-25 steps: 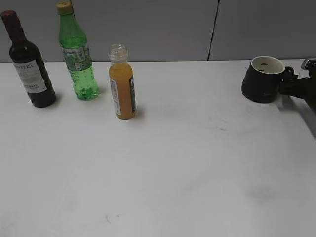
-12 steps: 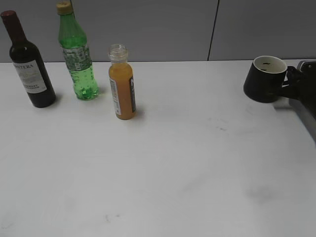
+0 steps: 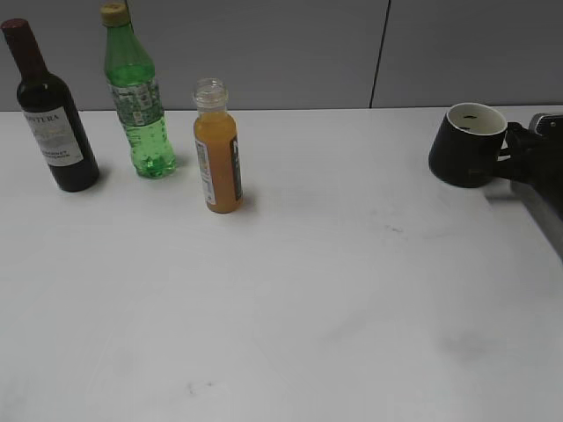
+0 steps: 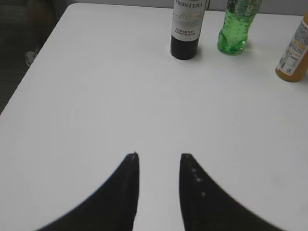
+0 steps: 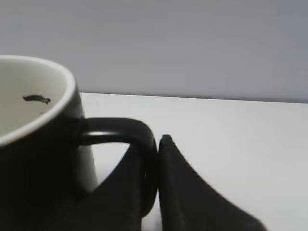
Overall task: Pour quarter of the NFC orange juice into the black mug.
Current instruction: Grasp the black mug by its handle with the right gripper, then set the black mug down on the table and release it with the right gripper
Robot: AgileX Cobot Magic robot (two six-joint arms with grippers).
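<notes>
R gripper [image 3: 512, 151] w/ black mug [image 3: 462, 158] shifted slightly left, lower vs earlier.

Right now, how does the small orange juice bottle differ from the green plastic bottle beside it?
The small clear bottle of orange juice is shorter; the green plastic bottle stands taller. The juice bottle's clear threaded neck is open, with no cap; the green bottle has a yellow cap. The juice bottle is filled with opaque orange liquid up to its neck; the green bottle is see-through green. The juice bottle stands nearer the camera. Both stand upright on the white table, labelled and untouched.
</notes>
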